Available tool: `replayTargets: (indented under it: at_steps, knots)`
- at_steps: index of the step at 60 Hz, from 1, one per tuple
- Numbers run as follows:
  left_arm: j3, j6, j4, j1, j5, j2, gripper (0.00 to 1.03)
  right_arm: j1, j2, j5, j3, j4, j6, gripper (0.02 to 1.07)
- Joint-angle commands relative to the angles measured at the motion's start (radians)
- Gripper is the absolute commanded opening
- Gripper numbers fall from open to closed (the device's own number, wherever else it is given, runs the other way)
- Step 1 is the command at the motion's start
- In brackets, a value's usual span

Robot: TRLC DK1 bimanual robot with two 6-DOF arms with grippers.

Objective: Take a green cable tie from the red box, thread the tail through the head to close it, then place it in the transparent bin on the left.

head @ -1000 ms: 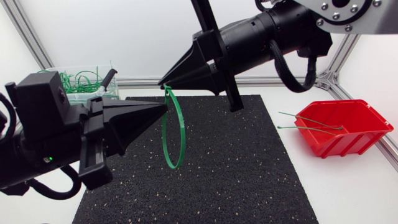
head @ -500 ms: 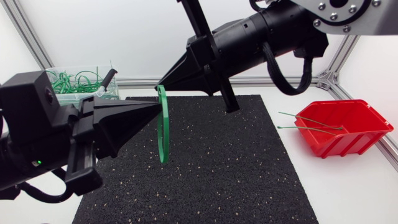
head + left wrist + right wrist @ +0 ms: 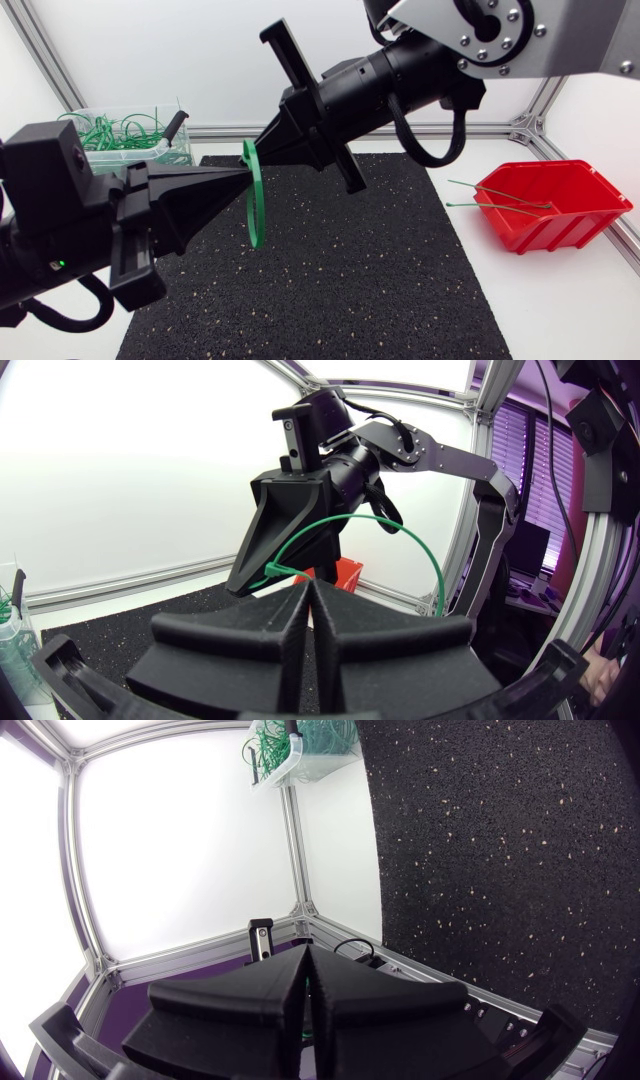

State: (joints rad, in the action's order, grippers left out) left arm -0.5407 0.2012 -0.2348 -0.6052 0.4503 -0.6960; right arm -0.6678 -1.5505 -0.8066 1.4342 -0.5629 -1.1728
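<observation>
A closed green cable tie point(image 3: 256, 215) hangs as a loop above the black mat, between my two grippers. My left gripper point(image 3: 250, 178) is shut on the loop's upper part from the left. My right gripper point(image 3: 260, 146) comes in from the upper right and is shut on the tie's top end. In the left wrist view the tie point(image 3: 400, 530) arcs from the right gripper point(image 3: 262, 570) round behind my left gripper point(image 3: 310, 588). The right gripper point(image 3: 305, 952) shows shut in its own view. The red box point(image 3: 590, 190) sits at the right with two ties point(image 3: 500, 195) in it.
The transparent bin point(image 3: 125, 135) with several green ties stands at the back left, and shows far ahead in the right wrist view as well point(image 3: 310, 750). The black mat point(image 3: 330, 270) covers the table's middle. Aluminium frame posts point(image 3: 45, 55) stand at the corners.
Both grippers have moved left with the tie. The loop has turned nearly edge-on. The right arm has swung lower over the mat and its fingers closed fully.
</observation>
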Motion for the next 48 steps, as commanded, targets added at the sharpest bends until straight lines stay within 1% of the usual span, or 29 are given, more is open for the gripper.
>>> replayTargets:
  at_steps: [1, 22, 29, 30, 32, 33, 34, 36, 38, 41, 43, 46, 48]
  knots:
    - [-0.01, -0.019, -0.058, -0.016, 0.056, 0.036, 0.04, 0.016, -0.036, 0.058, -0.047, 0.018, 0.022, 0.08]
    - [-0.013, -0.019, -0.058, -0.015, 0.056, 0.024, 0.04, 0.007, -0.014, 0.067, -0.072, 0.015, 0.035, 0.08]
    - [-0.028, -0.02, -0.049, 0.004, 0.056, 0.003, 0.04, -0.018, 0.046, 0.103, -0.08, 0.012, 0.07, 0.08]
    - [-0.035, -0.02, -0.044, 0.008, 0.056, -0.002, 0.04, -0.018, 0.053, 0.104, -0.081, 0.011, 0.071, 0.1]
    - [-0.042, -0.02, -0.037, 0.021, 0.056, -0.011, 0.04, -0.021, 0.069, 0.103, -0.081, 0.004, 0.078, 0.23]
    - [-0.047, -0.02, -0.032, 0.027, 0.057, -0.014, 0.04, -0.023, 0.075, 0.096, -0.08, -0.003, 0.088, 0.33]
    - [-0.051, -0.02, -0.026, 0.033, 0.059, -0.017, 0.04, -0.024, 0.079, 0.092, -0.078, -0.014, 0.094, 0.41]
    - [-0.065, -0.031, -0.008, 0.042, 0.073, -0.033, 0.04, -0.021, 0.089, 0.081, -0.072, -0.049, 0.124, 0.63]
    - [-0.074, -0.036, 0.003, 0.044, 0.073, -0.037, 0.04, -0.016, 0.095, 0.084, -0.067, -0.071, 0.151, 0.68]
    - [-0.096, -0.042, 0.029, 0.053, 0.073, -0.046, 0.04, -0.004, 0.099, 0.103, -0.063, -0.109, 0.19, 0.68]
    - [-0.114, -0.051, 0.057, 0.067, 0.074, -0.056, 0.04, -0.003, 0.099, 0.141, -0.055, -0.15, 0.225, 0.7]
    - [-0.14, -0.059, 0.089, 0.074, 0.07, -0.068, 0.04, -0.001, 0.095, 0.175, -0.054, -0.193, 0.268, 0.82]
    - [-0.173, -0.074, 0.132, 0.082, 0.06, -0.089, 0.04, 0.004, 0.096, 0.184, -0.057, -0.218, 0.297, 0.91]
